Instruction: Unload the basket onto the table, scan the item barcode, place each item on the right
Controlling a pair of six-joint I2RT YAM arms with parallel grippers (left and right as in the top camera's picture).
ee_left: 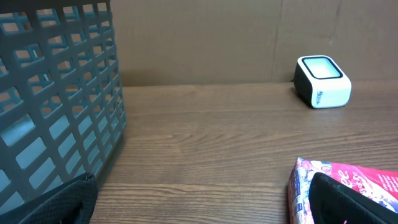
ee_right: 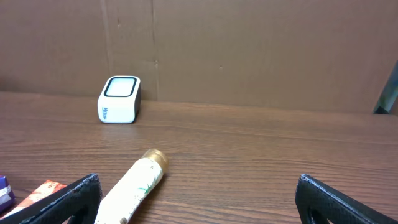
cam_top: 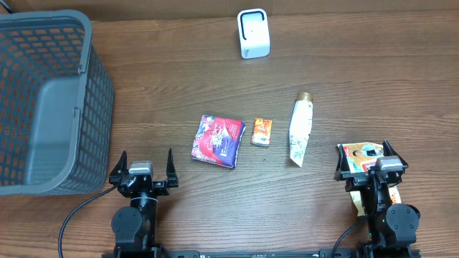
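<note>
Since nothing is gripped, both claws are recorded wide open: left gripper [cam_top: 146,162] near left, right gripper [cam_top: 363,152] near right over an orange packet [cam_top: 353,150]. Red-and-purple foil packet [cam_top: 218,140], small orange carton [cam_top: 262,132], white gold-capped tube [cam_top: 300,129] lie centre. Barcode is best turned squarely toward white box-shaped scanner [cam_top: 253,34], far centre. Grey plastic mesh basket [cam_top: 100,100], left: nothing seen inside.

Basket [cam_top: 43,100] left of left hand [cam_top: 146,159] runs off frame edge. Orange packet [cam_top: 357,152] partly hidden under right hand [cam_top: 363,147]. Left wrist view: pink pouch [ee_left: 348,177] cut by bottom edge, partly behind that hand's finger [ee_left: 348,202]. Small box [cam_top: 262,132] print too small to read.
</note>
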